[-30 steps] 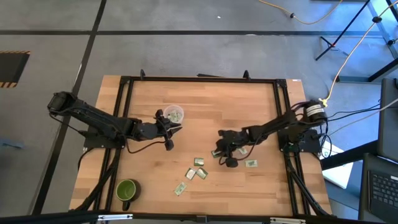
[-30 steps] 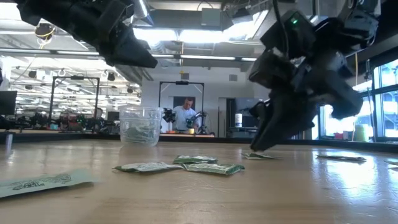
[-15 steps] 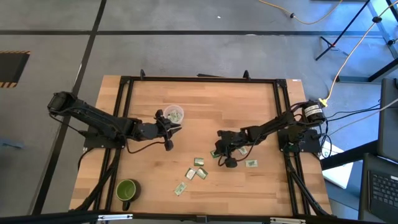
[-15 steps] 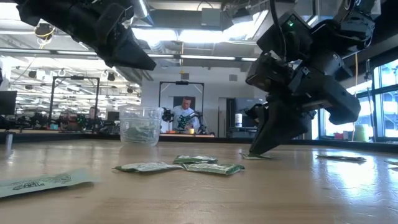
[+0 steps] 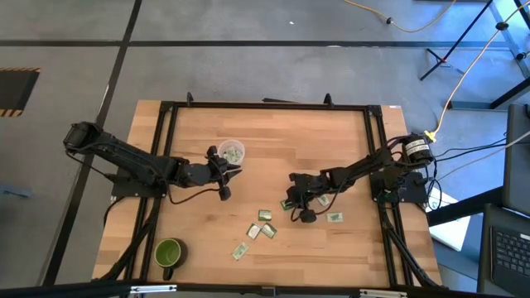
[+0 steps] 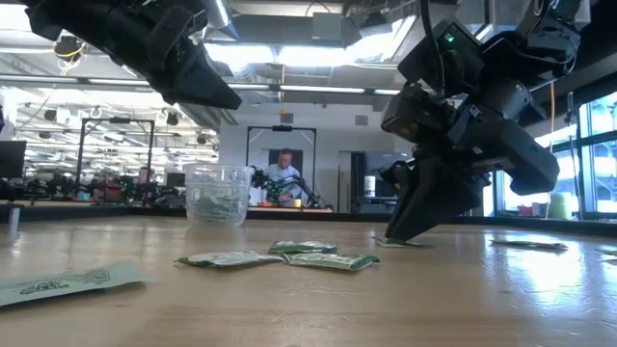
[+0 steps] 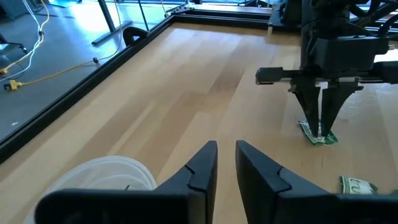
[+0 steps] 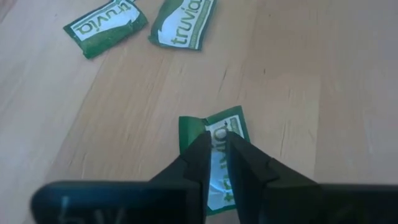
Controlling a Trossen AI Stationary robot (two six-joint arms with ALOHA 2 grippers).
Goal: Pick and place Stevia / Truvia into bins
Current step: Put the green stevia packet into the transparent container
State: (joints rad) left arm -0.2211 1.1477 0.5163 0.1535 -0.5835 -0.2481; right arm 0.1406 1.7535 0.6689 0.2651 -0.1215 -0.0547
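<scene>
Green-and-white Truvia sachets lie flat on the wooden table [image 5: 273, 136], among them a pair [image 5: 267, 223] and one farther right [image 5: 334, 218]. The clear cup [image 5: 233, 152] stands upright with sachets inside. My left gripper [image 7: 225, 152] hovers beside the cup [image 7: 99, 180], above the table, its fingers slightly apart with nothing between them. My right gripper [image 8: 214, 140] points steeply down at one sachet [image 8: 211, 162] near the table's middle and is closing on it. My right gripper straddles the sachet near its middle [image 8: 219, 132] with its two fingertips, coming from above at a slant. One corner [image 8: 189, 124] is folded up beside the fingers. The sachet lies on the table [image 7: 318, 135].
Two more sachets [image 8: 106, 28] [image 8: 183, 23] lie just beyond the one under my right gripper. A green mug [image 5: 169, 252] stands near the front left corner. A black frame [image 5: 265, 106] borders the table. A person sits in the room behind [image 6: 285, 173].
My right gripper has dipped a little toward the table, its fingertips settling onto the sachet under it. The sachets and the cup lie as before.
</scene>
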